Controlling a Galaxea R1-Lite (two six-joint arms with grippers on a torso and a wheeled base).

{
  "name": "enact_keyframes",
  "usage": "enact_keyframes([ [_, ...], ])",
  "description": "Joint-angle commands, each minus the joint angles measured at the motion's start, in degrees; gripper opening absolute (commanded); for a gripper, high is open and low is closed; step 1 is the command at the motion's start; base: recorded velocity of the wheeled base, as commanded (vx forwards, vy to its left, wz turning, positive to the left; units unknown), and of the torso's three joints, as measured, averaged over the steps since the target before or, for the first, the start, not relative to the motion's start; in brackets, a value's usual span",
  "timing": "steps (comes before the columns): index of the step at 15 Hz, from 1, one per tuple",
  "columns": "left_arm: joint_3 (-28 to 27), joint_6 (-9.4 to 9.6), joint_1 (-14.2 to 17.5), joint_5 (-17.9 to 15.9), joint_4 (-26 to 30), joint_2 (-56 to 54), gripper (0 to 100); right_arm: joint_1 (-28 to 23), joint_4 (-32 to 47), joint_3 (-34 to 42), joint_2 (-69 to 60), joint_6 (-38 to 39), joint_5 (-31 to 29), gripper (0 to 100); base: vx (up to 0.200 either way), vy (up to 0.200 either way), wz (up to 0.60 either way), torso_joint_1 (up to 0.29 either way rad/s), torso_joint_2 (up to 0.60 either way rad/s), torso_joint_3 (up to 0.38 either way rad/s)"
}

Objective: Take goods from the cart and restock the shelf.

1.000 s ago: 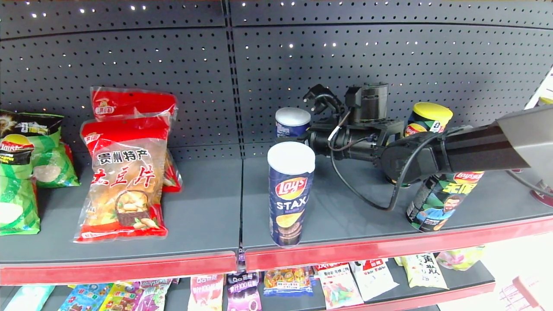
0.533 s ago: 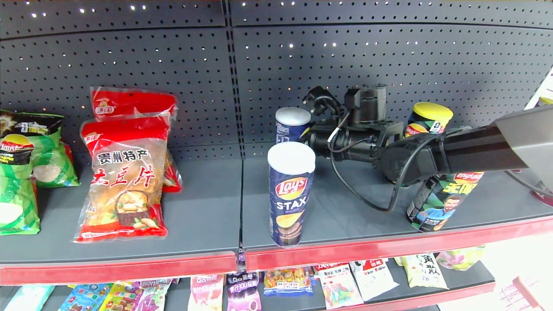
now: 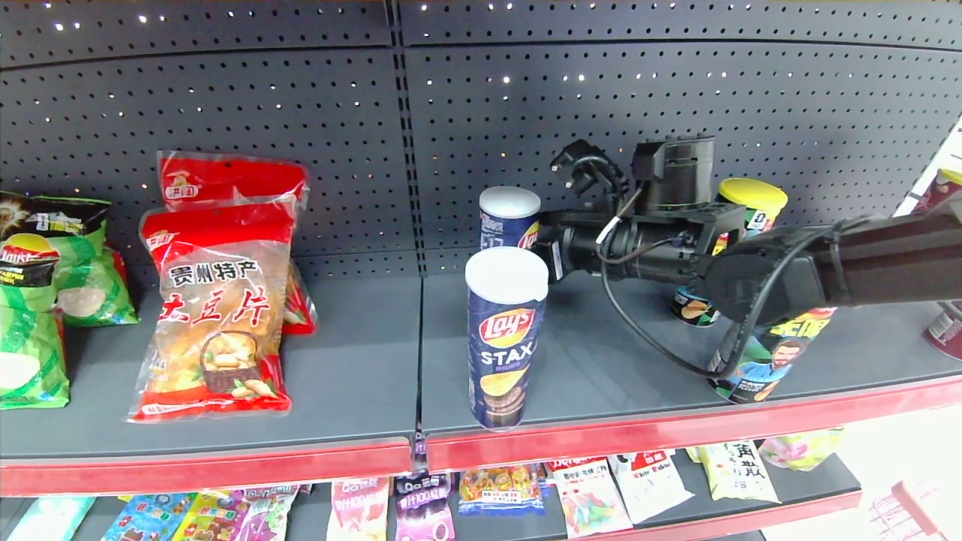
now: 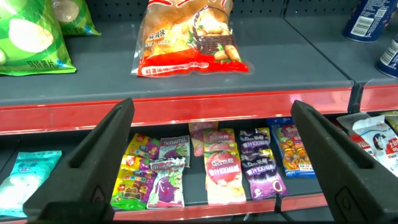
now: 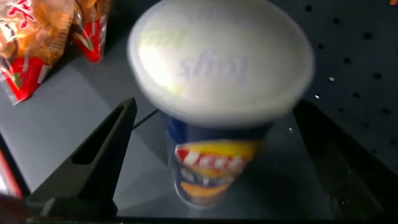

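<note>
Shelving of grey metal with a red front lip (image 3: 353, 361) carries a dark blue crisp tube with a white lid (image 3: 509, 218), upright at the back by the dark pegboard (image 3: 676, 98); right pincer (image 5: 214, 112) is spread around it without touching; a matching tube (image 3: 506, 338) stands at the front edge; left pincer (image 4: 211, 107) hangs spread before the red lip.

I see a matt grey metal shelf (image 3: 353, 376), a glossy printed chip can (image 3: 505, 353) with a smooth white plastic lid (image 3: 506, 272), and shiny crinkled plastic bags (image 3: 218, 315).
</note>
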Motion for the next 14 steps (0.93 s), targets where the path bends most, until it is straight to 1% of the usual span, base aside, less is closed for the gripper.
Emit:
enact_keyframes([
  [1,0.0,-0.01,0.0,0.0,0.0,0.0,100,0.0,0.0,4.0,-5.4,0.0,-0.8,100,0.000,0.000,0.00,0.000,0.00,0.000],
  [3,0.1,-0.01,0.0,0.0,0.0,0.0,100,-0.1,0.0,6.1,-8.1,0.0,-2.1,100,0.000,0.000,0.00,0.000,0.00,0.000],
  [7,0.0,-0.01,0.0,0.0,0.0,0.0,100,-0.7,0.0,10.2,-12.3,0.0,-2.2,100,0.000,0.000,0.00,0.000,0.00,0.000],
  [11,0.0,-0.01,0.0,0.0,0.0,0.0,100,-1.7,-0.1,17.5,-17.7,0.0,-1.7,100,0.000,0.000,0.00,0.000,0.00,0.000],
  [14,0.0,-0.01,0.0,0.0,0.0,0.0,100,-1.9,-0.1,19.5,-19.2,-0.1,-0.6,100,0.000,0.000,0.00,0.000,0.00,0.000],
])
